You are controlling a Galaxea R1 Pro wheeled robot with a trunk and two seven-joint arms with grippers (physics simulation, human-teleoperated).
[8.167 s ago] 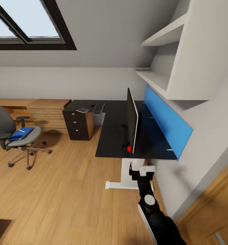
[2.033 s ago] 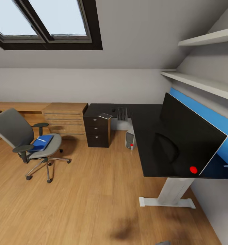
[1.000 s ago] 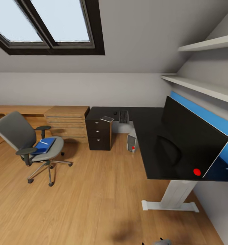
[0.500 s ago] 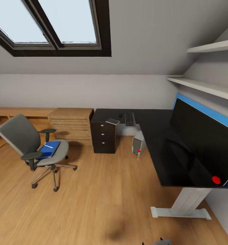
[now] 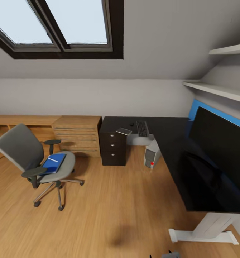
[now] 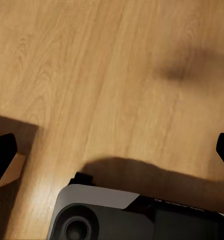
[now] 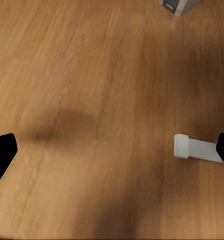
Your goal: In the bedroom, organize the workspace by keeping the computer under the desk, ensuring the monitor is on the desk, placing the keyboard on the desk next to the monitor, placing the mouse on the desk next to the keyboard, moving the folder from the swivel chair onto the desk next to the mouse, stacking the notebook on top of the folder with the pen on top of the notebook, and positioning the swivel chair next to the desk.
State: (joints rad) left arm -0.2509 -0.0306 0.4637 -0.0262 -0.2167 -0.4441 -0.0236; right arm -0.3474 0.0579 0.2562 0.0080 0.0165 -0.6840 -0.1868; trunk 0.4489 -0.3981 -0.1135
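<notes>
At the left of the head view the swivel chair (image 5: 34, 161) stands on the wooden floor (image 5: 109, 200), well apart from the desk (image 5: 170, 143), with the blue folder (image 5: 53, 163) flat on its seat and a thin white pen (image 5: 52, 159) lying on the folder. Further right, a wooden drawer chest (image 5: 78, 135) and a black drawer unit (image 5: 114, 147) stand against the wall, a small flat grey item (image 5: 124, 131) lies on the desk's far corner with the keyboard (image 5: 142, 128) near it, the computer (image 5: 152, 155) stands on the floor under the desk, and the monitor (image 5: 220, 157) stands on the desk at the right. Both wrist views look down at the floor, the left gripper (image 6: 112, 155) and the right gripper (image 7: 112, 150) each with its dark fingertips spread wide and holding nothing, the desk's white foot (image 7: 197, 148) beside the right one.
</notes>
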